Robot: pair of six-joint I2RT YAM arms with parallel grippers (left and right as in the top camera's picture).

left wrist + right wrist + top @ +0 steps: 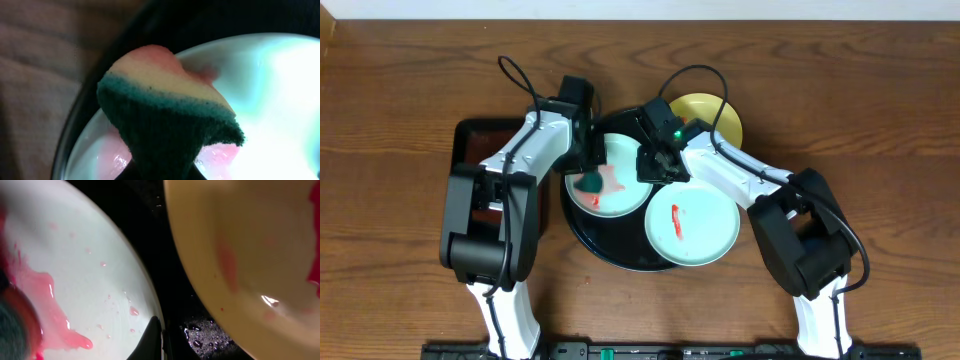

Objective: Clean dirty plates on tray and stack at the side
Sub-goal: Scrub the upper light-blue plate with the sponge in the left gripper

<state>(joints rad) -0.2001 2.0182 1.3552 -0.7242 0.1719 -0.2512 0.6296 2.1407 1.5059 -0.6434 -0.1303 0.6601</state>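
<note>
The round black tray (603, 246) holds two mint plates. The left one (623, 197) has a red sauce smear, and the front right one (698, 232) has a red streak. The yellow plate (717, 112) lies at the tray's back right. My left gripper (588, 173) is shut on a green and yellow sponge (588, 184) that presses on the left mint plate (270, 100). The sponge (165, 115) is stained pink. My right gripper (656, 168) is shut on that plate's rim (90, 255), its finger (158, 340) over the edge. The yellow plate (250, 240) is beside it.
A smaller rectangular black tray (480, 135) sits to the left, under the left arm. The wet black tray surface (200, 330) shows between the mint and yellow plates. Brown wooden table (400, 200) lies all around.
</note>
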